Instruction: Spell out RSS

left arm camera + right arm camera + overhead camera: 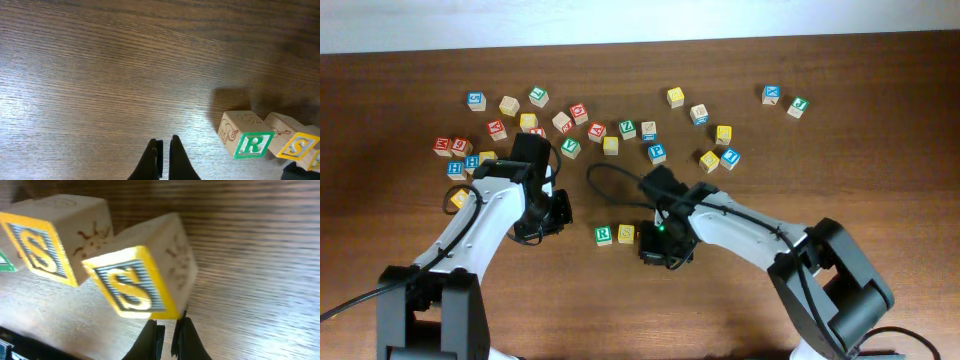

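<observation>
The green R cube [603,234] stands on the wooden table with a yellow S cube [625,234] close to its right side. In the left wrist view the R cube [248,142] and that S cube [295,146] sit at the lower right. My left gripper [162,142] is shut and empty, left of the R cube and apart from it [545,222]. In the right wrist view the first S cube [47,235] is at the upper left. A second S cube [137,280] sits tilted beside it, against my shut right gripper's tips [167,324]. Overhead, my right gripper [658,245] hides this cube.
Several other letter cubes lie scattered across the far half of the table, from the left group [460,160] through the middle [620,130] to the far right [785,100]. A black cable [595,180] loops behind the row of cubes.
</observation>
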You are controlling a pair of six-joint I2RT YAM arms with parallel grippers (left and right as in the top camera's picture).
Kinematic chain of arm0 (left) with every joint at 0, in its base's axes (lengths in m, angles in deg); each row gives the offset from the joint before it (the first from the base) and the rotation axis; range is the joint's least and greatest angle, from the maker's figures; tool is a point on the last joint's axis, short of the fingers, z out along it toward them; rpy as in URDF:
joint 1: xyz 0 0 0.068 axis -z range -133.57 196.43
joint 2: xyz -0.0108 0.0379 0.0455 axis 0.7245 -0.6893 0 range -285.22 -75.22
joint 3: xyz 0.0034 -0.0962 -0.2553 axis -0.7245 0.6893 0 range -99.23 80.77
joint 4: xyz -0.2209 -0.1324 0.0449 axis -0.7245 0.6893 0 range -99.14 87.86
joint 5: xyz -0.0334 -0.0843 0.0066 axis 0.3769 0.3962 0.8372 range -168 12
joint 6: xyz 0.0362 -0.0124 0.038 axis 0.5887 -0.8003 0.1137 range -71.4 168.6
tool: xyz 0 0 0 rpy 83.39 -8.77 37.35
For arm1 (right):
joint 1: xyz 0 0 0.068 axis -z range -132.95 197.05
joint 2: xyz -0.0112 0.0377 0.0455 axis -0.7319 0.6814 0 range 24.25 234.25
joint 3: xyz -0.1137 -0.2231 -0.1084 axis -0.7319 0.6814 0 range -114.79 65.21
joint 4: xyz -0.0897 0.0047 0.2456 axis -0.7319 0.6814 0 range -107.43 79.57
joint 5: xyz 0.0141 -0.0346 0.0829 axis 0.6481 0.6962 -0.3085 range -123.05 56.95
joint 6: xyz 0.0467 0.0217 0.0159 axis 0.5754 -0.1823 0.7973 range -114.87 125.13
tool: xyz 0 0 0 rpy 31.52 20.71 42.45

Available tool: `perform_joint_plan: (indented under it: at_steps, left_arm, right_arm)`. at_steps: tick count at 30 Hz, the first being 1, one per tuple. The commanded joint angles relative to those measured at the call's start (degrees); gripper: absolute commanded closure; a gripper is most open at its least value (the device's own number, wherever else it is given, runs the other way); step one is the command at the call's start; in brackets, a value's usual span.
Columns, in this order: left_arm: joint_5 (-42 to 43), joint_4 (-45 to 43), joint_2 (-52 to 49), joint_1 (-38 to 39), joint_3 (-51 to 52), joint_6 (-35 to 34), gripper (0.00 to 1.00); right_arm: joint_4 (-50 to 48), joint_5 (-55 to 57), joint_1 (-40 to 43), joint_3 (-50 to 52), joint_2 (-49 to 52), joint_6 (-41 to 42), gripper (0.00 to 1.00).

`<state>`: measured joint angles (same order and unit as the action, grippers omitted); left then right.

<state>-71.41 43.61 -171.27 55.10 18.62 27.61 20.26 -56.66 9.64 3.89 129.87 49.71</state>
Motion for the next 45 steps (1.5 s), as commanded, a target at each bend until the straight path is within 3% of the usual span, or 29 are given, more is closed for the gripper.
perform_joint_plan:
  at_steps: [1,9,12,18,20,23,27,29,32,39,45]
  left_arm:
    - [-0.4,0.7,0.4,0.1,0.3,-0.7,1.0]
    - [-0.4,0.9,0.4,0.1,0.3,-0.7,1.0]
    - [-0.4,0.9,0.4,0.1,0.3,-0.7,1.0]
    - [-0.4,2.1,0.4,0.6,0.3,0.1,1.0]
    - [-0.4,1.8,0.3,1.7,0.3,0.1,1.0]
    - [-0.4,1.5,-2.3,4.3,0.3,0.1,1.0]
    - [4.7,-2.4,-9.9,7.2,0.3,0.1,1.0]
    - [8.2,-4.5,-11.1,7.8,0.3,0.1,1.0]
    - [8.3,-6.8,-11.1,8.8,0.3,0.1,1.0]
    - [8.3,-9.0,-11.1,10.8,0.3,0.1,1.0]
    - [8.3,-9.8,-11.1,12.2,0.3,0.0,1.0]
  right_arm:
    - [-1.6,1.8,0.0,0.3,0.6,1.4,0.96]
    - [-5.5,3.3,0.0,0.2,0.6,-0.9,0.96]
    - [-4.9,3.3,0.0,-1.6,0.6,-5.2,0.96]
    - [13.2,3.4,1.6,-13.4,0.4,-11.8,0.96]
    - [20.2,5.2,5.6,-16.5,0.4,-12.7,0.96]
    - [25.1,5.3,14.2,-16.5,0.5,-21.7,0.96]
    - [24.0,6.4,16.7,-13.2,0.5,-21.9,0.96]
    - [18.9,6.3,16.3,-9.5,0.6,-20.9,0.96]
    - [11.8,4.7,15.8,-5.6,0.6,-16.7,0.96]
    - [6.8,7.8,9.3,-4.8,0.6,-6.5,0.96]
    - [6.1,7.8,9.2,-4.8,0.6,-6.3,0.96]
